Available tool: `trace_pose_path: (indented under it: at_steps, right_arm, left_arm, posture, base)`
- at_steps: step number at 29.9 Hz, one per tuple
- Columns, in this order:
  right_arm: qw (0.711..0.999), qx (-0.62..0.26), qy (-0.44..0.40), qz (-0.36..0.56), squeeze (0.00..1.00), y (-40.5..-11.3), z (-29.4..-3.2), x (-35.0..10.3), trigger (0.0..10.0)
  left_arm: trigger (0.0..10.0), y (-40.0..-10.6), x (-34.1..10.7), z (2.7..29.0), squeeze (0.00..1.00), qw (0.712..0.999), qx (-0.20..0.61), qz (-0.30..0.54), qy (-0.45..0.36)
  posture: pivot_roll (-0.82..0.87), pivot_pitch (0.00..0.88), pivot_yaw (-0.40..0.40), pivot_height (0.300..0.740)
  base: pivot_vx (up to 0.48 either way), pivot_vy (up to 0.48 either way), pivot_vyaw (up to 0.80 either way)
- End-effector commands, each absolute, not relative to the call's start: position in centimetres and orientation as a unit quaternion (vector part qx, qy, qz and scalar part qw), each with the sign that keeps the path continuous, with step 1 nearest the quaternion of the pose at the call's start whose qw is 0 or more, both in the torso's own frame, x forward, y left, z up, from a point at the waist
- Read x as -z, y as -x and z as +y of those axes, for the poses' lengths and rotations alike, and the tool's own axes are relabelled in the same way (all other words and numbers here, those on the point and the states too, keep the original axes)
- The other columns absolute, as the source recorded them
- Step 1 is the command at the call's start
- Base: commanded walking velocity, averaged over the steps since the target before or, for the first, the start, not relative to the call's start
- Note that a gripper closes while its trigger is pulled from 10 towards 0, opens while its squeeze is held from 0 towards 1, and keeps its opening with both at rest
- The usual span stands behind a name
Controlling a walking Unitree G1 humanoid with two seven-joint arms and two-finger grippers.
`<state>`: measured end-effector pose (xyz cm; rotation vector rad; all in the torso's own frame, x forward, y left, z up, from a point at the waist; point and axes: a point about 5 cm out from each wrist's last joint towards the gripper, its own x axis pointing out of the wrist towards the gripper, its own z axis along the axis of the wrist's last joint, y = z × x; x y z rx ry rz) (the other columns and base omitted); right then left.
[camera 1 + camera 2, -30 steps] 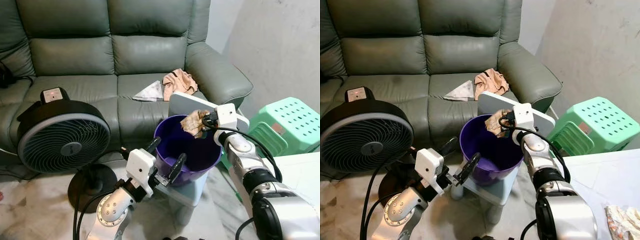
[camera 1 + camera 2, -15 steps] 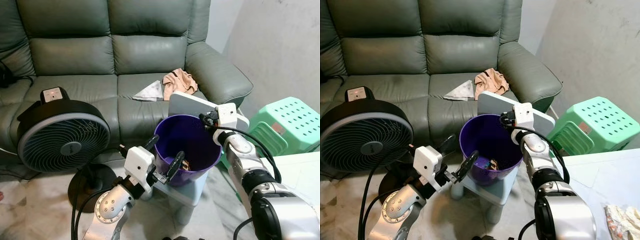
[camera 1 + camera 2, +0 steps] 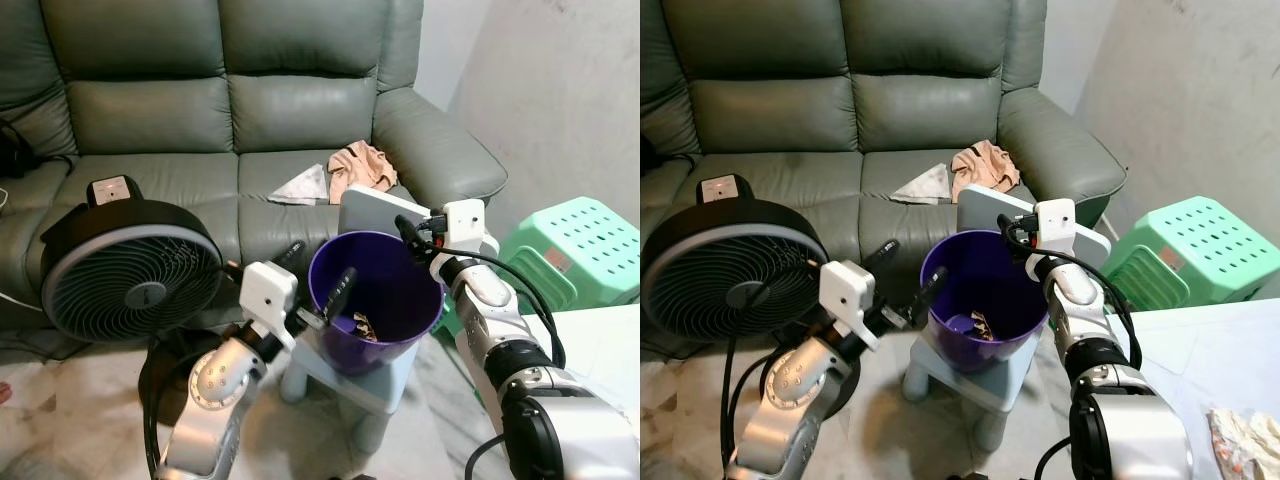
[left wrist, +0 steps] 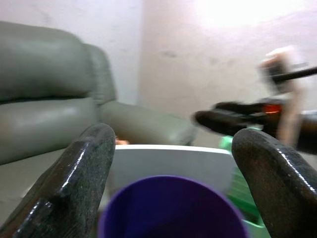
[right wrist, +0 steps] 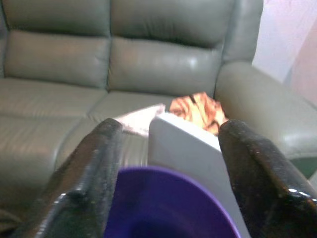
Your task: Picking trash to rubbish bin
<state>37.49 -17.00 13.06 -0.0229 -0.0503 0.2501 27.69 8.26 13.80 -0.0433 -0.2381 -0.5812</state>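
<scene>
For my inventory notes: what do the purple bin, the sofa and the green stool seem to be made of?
The purple bin looks like smooth, slightly glossy moulded plastic. The sofa seems leather or imitation leather: soft sheen, creases, stitched seams. The green stool looks like matte plastic with moulded perforations.

The bin [image 3: 375, 305] stands on a small stool [image 3: 375, 385] before the sofa [image 3: 250, 120], with trash [image 3: 362, 325] inside it. A fan [image 3: 130, 280] stands on the floor to its left, a perforated stool [image 3: 580, 250] to its right. A cloth [image 3: 362, 165] and paper [image 3: 303, 185] lie on the sofa seat behind.
</scene>
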Motion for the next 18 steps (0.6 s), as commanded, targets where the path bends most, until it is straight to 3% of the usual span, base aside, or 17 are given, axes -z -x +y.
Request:
trace_pose_path:
  at_steps: [1, 11, 18]
  right_arm:
    - [0.992, -0.115, 0.005, -0.048, 1.00, -37.3, -17.8, -13.5, 10.0]
    - [0.985, -0.110, -0.012, -0.134, 1.00, -35.6, -18.5, -14.5, 10.0]
    - [0.978, -0.092, -0.022, -0.184, 1.00, -33.7, -19.1, -15.1, 10.0]
  left_arm:
    - [10.0, -28.4, -13.7, 9.1, 0.00, 0.958, 0.261, -0.113, 0.018]
    - [10.0, -31.8, -14.4, 13.5, 0.00, 0.982, 0.151, -0.110, 0.015]
    - [10.0, -32.6, -14.7, 14.9, 0.00, 0.983, 0.135, -0.106, 0.061]
  posture:
    - [0.10, 0.000, -0.085, 0.715]
    - [0.08, 0.000, -0.053, 0.715]
    - [0.06, 0.000, -0.034, 0.715]
  base:
    - [0.000, 0.000, 0.00]
    - [0.000, 0.000, 0.00]
    - [0.000, 0.000, 0.00]
